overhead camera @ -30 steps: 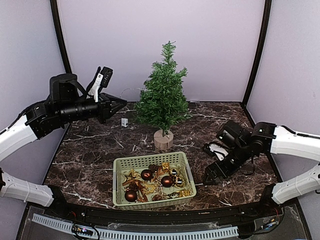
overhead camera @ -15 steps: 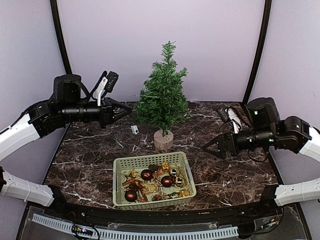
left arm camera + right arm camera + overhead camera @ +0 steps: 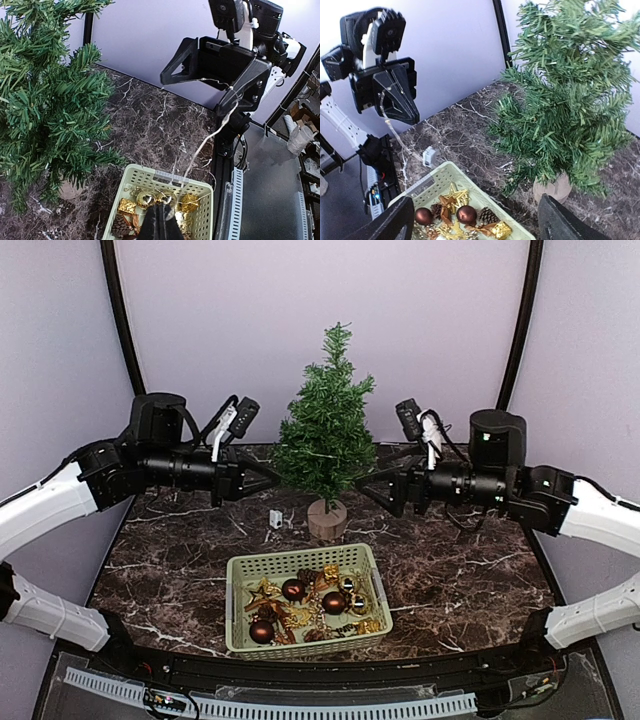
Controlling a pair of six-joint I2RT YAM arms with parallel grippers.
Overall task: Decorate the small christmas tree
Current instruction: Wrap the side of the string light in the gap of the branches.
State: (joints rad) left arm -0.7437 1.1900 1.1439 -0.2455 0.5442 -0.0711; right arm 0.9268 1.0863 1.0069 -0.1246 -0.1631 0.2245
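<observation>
L gripper [image 3: 264,478] clenched on thin light wire [image 3: 201,148], R gripper [image 3: 375,490] jaws wide apart, holding nothing, both swung in beside tree [image 3: 325,430] vs. 1 s earlier

small christmas tree [image 3: 326,430] between left end effector [image 3: 270,478] and right end effector [image 3: 372,490]; basket [image 3: 300,560] crowds base front.

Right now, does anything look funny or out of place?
Only one thing: a small white box sits outside the basket, near the small christmas tree, on a thin wire trailing from the left pincer. The tree stands straight; nothing is spilled.
</observation>
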